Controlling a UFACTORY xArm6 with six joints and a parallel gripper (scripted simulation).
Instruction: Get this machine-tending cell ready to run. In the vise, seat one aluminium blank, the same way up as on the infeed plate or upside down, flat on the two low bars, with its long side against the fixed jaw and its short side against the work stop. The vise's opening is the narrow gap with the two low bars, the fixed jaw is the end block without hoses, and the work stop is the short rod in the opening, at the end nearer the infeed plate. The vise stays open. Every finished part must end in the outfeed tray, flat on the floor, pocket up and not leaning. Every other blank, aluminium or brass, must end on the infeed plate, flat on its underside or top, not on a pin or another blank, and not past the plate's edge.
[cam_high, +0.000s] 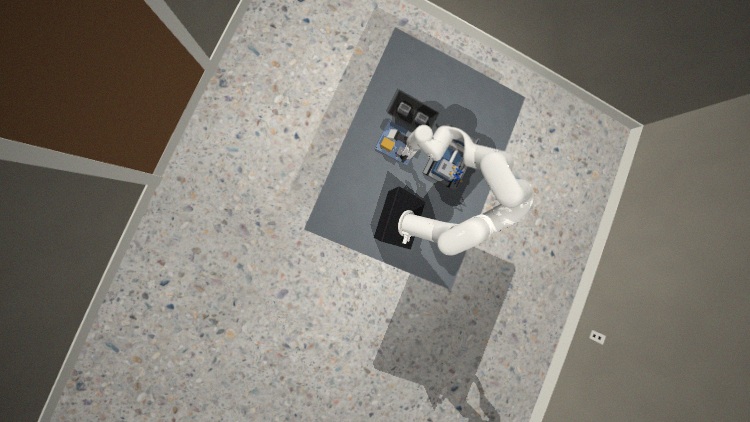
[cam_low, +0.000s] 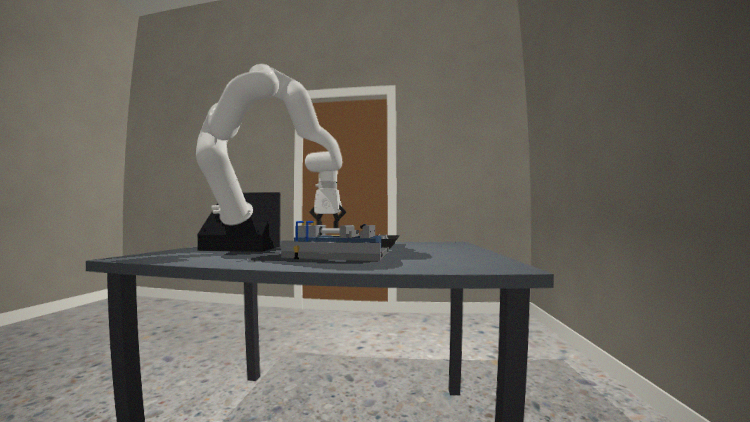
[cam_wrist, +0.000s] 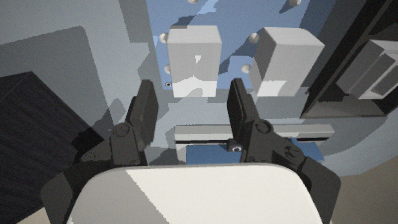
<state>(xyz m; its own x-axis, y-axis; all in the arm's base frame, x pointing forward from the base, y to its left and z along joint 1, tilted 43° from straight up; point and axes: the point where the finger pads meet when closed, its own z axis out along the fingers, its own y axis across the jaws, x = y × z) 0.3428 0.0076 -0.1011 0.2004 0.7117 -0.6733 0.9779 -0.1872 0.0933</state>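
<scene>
Two aluminium blanks stand side by side on the blue infeed plate (cam_wrist: 155, 20), and the claw (cam_wrist: 192, 112) hangs just short of them, fingers spread well apart with nothing between them. The left blank (cam_wrist: 194, 60) sits almost dead ahead of the gap; the right blank (cam_wrist: 285, 59) lies off toward the dark outfeed tray (cam_wrist: 325, 95), where a finished part (cam_wrist: 367, 75) already rests. From above, a brass blank (cam_high: 388, 143) shows on the plate's far side, toward the bench (cam_low: 461, 262) edge away from the arm's black base (cam_high: 390, 209), and the vise (cam_high: 445, 166) sits under the forearm. The step looks like a reach for one aluminium blank. To do it well, I'd carry the claw forward until the left blank is centred between the fingers, square the pads to its two flat sides, then drop straight down without brushing the neighbour or the plate's pins (cam_wrist: 163, 37). Grip low enough and evenly, since a skewed hold would likely spoil seating against the fixed jaw and work stop.
</scene>
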